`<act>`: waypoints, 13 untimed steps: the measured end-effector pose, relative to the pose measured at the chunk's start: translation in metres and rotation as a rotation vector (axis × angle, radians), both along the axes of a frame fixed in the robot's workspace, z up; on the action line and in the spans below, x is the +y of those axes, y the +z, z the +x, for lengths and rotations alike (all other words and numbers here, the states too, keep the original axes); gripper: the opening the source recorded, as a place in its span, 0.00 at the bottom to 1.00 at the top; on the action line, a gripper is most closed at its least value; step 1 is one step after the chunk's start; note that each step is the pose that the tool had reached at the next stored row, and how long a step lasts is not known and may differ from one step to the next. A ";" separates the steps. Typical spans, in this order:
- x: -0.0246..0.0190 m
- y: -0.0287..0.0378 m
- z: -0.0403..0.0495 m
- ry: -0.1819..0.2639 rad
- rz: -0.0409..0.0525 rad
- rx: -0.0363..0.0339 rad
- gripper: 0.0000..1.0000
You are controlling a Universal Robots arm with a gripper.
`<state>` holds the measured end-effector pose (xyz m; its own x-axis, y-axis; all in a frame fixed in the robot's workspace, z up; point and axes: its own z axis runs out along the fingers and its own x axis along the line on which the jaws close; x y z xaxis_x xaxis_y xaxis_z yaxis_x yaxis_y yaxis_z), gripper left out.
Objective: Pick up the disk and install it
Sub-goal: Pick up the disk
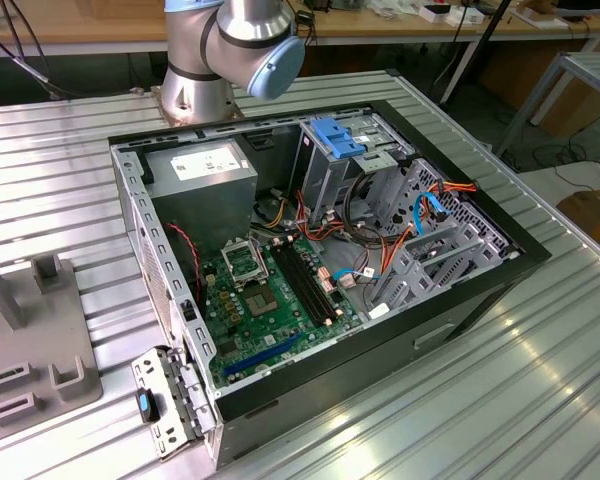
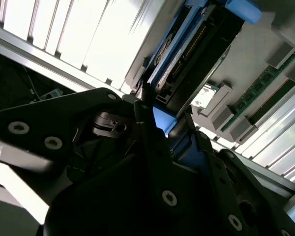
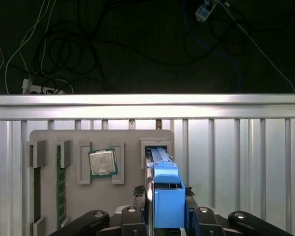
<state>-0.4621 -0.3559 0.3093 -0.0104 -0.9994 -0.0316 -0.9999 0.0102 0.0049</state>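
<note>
The disk [image 3: 167, 196] stands on edge in a slot of a grey holder tray [image 3: 132, 169], its blue plastic rail frame facing the camera. My gripper [image 3: 166, 212] sits over it, with a dark finger [image 3: 139, 195] on each side of the blue frame, closing on the disk. In the second wrist view the disk [image 2: 163, 120] runs up between the same fingers [image 2: 143, 114], showing its connector edge and blue rail. The disk's lower end still sits in the tray slot.
The tray also carries a processor chip [image 3: 103, 162] and green memory sticks [image 3: 60, 182]. In the exterior view the open computer case [image 1: 320, 260] lies on the slatted metal table, with its drive cage [image 1: 420, 235], blue latch [image 1: 335, 135] and power-supply box [image 1: 205, 180]. The arm's base [image 1: 230, 50] stands behind it.
</note>
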 end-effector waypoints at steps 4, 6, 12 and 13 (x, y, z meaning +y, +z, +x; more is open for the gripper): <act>0.0000 0.0000 0.0001 0.000 0.0000 -0.0001 0.36; 0.0000 0.0000 0.0002 0.000 0.0001 -0.0001 0.36; 0.0000 0.0000 0.0004 0.000 0.0000 -0.0001 0.36; 0.0000 0.0000 0.0004 0.000 0.0000 -0.0001 0.36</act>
<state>-0.4617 -0.3559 0.3093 -0.0104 -0.9994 -0.0316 -0.9999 0.0102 0.0048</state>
